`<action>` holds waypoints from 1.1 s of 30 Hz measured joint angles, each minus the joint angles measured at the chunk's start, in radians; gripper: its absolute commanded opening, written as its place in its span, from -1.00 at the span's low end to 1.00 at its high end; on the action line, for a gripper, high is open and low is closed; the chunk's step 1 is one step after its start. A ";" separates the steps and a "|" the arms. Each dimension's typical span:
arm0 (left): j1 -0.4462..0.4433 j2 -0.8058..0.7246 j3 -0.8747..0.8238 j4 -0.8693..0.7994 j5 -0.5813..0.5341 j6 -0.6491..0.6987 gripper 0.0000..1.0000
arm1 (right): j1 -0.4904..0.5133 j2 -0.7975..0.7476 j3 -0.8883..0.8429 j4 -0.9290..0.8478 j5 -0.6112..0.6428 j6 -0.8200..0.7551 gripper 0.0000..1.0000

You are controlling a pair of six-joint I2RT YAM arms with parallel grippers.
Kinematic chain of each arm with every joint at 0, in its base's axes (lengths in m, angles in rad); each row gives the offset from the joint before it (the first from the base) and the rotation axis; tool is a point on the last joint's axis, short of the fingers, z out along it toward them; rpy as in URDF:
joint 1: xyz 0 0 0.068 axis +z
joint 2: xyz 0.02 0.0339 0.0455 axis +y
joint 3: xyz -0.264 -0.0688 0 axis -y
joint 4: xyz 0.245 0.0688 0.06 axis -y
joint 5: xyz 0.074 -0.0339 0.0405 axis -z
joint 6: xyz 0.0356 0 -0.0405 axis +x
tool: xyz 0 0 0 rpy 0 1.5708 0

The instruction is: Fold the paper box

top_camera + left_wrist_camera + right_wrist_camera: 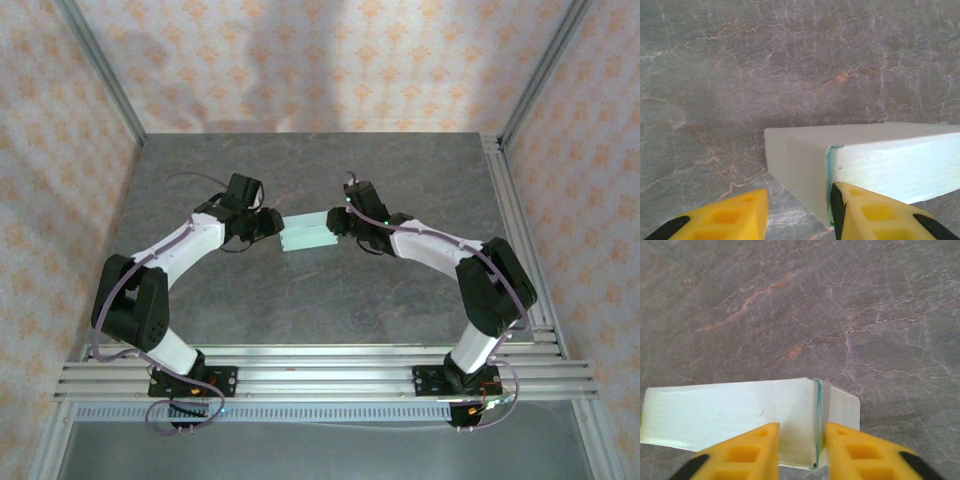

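The paper box (308, 232) is a pale mint slim rectangular box lying on the grey table between both arms. My left gripper (272, 222) is at its left end. In the left wrist view the box (870, 160) shows its end face between the yellow fingers (735, 217); the left gripper (799, 192) is open, with one finger close to the corner seam. My right gripper (340, 222) is at the right end. In the right wrist view the right gripper (802, 426) stands open astride the box (730, 412) where a darker seam runs down its end corner.
The grey marbled tabletop (320, 300) stretches around the box. Aluminium rails (320, 375) run along the near edge and the right side. Patterned walls close the back and both sides.
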 measured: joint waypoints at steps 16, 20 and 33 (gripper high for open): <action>0.022 0.021 0.211 -0.181 -0.044 0.093 0.99 | -0.043 -0.027 0.078 -0.080 -0.058 -0.348 0.84; 0.071 0.019 0.166 -0.168 -0.021 0.061 1.00 | -0.066 -0.026 0.129 -0.146 -0.136 -0.505 0.84; 0.053 0.129 0.214 -0.106 0.039 0.286 1.00 | -0.084 -0.031 0.166 -0.181 -0.274 -0.658 0.86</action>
